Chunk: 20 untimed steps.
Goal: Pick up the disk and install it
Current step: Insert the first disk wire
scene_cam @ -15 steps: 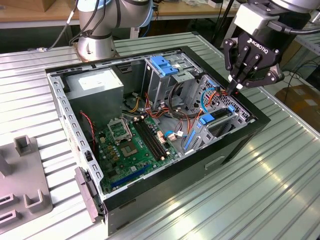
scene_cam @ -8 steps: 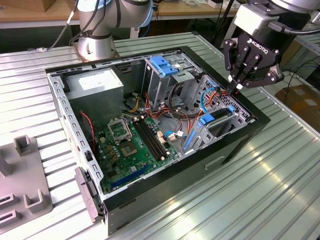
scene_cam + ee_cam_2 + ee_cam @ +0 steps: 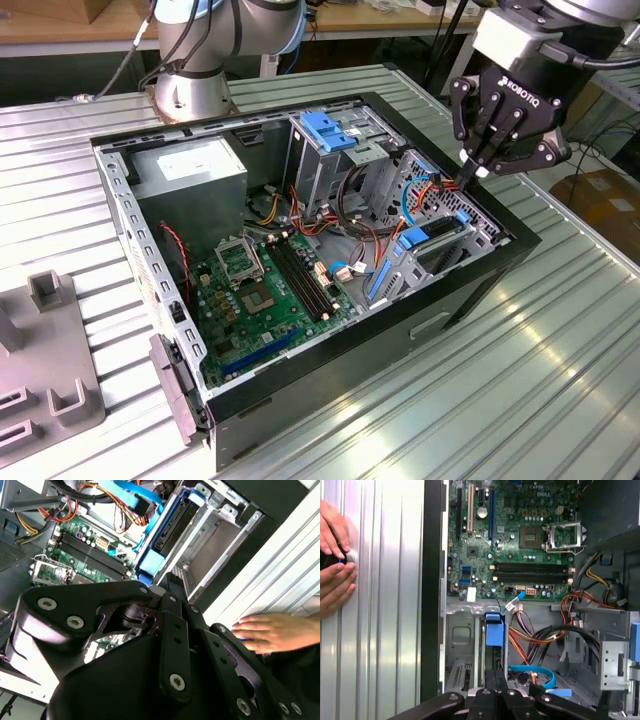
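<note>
Noted jaws of gripper [image 3: 468,178] pressed together, empty, just above the disk [image 3: 437,243] standing on edge in the drive bay [image 3: 461,645] of the open computer case [image 3: 350,372]; judged rigid, weighty, shock-sensitive, best gripped across its blue carrier rails [image 3: 385,275], not the face.

motherboard [image 3: 265,285] in case [image 3: 450,322] on table [image 3: 540,400], disk [image 3: 438,248] inside beside it, tool [image 3: 468,180] above the disk

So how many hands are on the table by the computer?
2, in the first wrist view, both on the table beside the case: one hand and a second hand close together, a small dark thing between them. Others may be out of frame.
</note>
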Available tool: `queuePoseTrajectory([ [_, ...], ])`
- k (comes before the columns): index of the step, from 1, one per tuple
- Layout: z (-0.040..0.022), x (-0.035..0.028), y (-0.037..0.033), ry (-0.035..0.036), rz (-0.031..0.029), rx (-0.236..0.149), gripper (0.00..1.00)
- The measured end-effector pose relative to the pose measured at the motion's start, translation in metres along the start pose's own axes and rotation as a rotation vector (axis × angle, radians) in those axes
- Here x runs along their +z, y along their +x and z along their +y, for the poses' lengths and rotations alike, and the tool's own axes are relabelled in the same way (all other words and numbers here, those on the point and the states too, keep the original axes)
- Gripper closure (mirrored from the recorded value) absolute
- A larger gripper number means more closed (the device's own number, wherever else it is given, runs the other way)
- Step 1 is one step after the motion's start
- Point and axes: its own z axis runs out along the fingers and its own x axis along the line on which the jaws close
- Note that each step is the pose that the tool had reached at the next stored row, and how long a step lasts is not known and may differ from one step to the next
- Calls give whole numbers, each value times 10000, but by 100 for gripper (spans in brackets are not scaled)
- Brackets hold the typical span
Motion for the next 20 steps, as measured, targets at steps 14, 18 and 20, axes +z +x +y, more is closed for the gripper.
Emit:
queuePoseTrajectory([
  [14,-405,14,-39,-91,-19,-1125,90],
  [18,-504,18,-38,-101,-20,-1111,90],
  [20,-506,17,-38,-101,-19,-1127,90],
])
